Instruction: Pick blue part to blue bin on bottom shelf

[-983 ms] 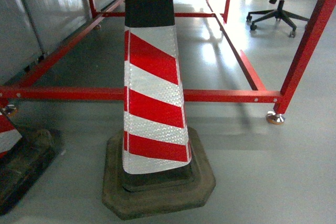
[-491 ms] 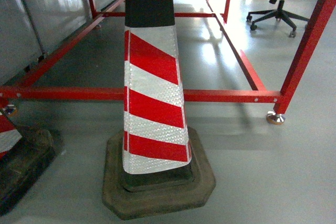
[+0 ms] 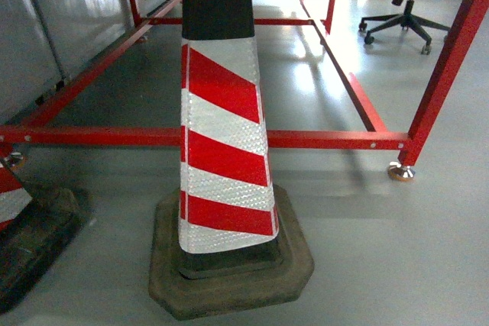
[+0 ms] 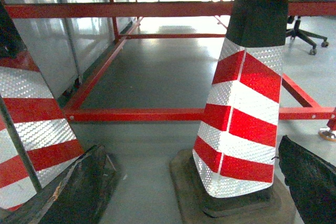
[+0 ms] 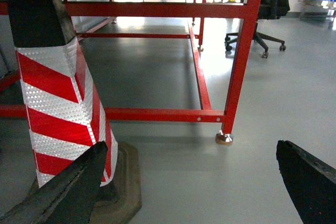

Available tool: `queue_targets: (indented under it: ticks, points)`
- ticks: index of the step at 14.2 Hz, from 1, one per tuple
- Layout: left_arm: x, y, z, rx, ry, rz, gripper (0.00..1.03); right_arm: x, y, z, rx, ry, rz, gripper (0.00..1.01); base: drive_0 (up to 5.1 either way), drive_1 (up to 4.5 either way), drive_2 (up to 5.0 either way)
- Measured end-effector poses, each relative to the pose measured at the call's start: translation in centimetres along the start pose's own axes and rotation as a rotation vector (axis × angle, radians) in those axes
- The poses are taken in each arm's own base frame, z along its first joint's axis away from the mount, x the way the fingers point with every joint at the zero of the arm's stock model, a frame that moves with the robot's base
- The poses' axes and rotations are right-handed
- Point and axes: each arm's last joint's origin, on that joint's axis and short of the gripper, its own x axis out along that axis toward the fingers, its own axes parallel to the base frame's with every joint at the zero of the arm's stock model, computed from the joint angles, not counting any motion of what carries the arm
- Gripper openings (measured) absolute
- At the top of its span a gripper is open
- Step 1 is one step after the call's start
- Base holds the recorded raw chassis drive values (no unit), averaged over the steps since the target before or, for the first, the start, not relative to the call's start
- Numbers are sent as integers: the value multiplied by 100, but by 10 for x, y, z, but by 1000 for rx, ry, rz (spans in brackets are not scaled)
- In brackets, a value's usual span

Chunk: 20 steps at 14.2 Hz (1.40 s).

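The blue part is out of view in all three views, but a shelf with blue bins shows at the far top right of the right wrist view. My left gripper [image 4: 191, 145] is open; its dark fingers [image 4: 79, 192] stand wide apart at the frame's lower corners with floor and a cone between them. My right gripper [image 5: 191, 144] is open too, its fingers [image 5: 310, 182] spread over bare grey floor. Neither gripper appears in the head view.
A red-and-white traffic cone [image 3: 221, 150] on a black base stands straight ahead. A second cone [image 4: 26, 129] is at the left. Behind them runs a low red steel frame [image 3: 328, 140] with a footed leg [image 3: 401, 171]. An office chair [image 3: 405, 24] stands far right.
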Motion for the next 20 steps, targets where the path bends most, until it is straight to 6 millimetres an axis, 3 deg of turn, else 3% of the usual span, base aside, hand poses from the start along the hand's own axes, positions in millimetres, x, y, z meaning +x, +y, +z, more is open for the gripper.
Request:
queue_targets:
  ticks: [20]
  points:
    - [0,0,0,0,0,0,98,0,0,0,1,0,0,98,0,0,0]
